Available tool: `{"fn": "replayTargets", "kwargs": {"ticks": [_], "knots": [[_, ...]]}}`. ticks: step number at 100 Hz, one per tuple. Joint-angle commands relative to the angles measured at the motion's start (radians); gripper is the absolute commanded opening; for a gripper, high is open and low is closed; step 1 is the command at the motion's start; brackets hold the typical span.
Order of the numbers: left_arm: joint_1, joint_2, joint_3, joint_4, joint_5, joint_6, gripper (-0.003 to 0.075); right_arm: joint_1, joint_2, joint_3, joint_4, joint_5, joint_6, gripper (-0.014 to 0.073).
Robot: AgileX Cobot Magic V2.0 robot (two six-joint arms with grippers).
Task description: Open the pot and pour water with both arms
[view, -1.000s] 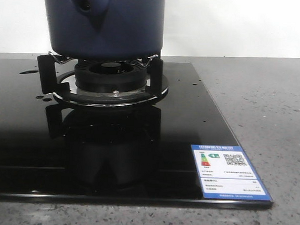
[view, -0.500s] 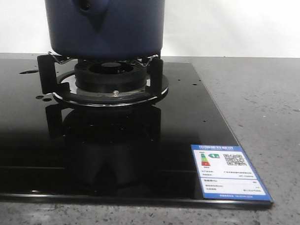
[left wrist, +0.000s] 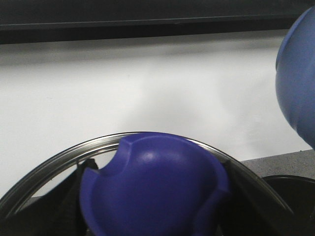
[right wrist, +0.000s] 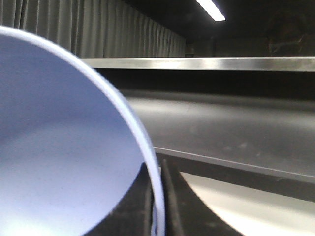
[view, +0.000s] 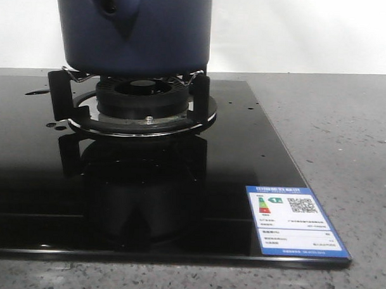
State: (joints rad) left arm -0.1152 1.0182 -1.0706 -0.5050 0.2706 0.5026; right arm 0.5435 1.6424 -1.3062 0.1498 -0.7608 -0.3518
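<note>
The dark navy pot (view: 140, 35) stands on the burner stand in the front view, its holed stub (view: 112, 8) facing forward and its top cut off by the frame. No gripper shows in that view. In the left wrist view, my left gripper (left wrist: 152, 219) is shut on the blue knob (left wrist: 152, 191) of a steel-rimmed lid (left wrist: 49, 162), with black fingers (left wrist: 64, 206) on both sides of the knob. The lid hangs in front of a white wall. My right gripper (right wrist: 158, 201) is shut on the thin rim of a light-blue bowl (right wrist: 64, 147).
A black gas burner (view: 144, 98) sits on a glossy black glass hob (view: 178, 195) with a blue energy label (view: 295, 221) at its front right corner. Grey speckled counter (view: 333, 124) lies to the right. A blue rounded shape (left wrist: 300, 73) edges the left wrist view.
</note>
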Motion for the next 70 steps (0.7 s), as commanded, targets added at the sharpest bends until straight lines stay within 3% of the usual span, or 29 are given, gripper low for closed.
{"fn": "replayTargets", "kwargs": {"ticks": [1,50,70], "knots": [[0.006,-0.019,-0.036,-0.025,-0.099,-0.003,0.0336,-0.002,-0.057,-0.031,-0.016,-0.089,-0.003,-0.0043],[0.006,-0.019,-0.036,-0.044,-0.099,-0.003,0.0336,-0.002,-0.060,-0.031,-0.016,-0.064,-0.003,-0.0043],[0.004,-0.019,-0.036,-0.099,-0.099,-0.003,0.0336,-0.004,-0.123,-0.031,-0.012,0.161,-0.003,-0.0043]]}}
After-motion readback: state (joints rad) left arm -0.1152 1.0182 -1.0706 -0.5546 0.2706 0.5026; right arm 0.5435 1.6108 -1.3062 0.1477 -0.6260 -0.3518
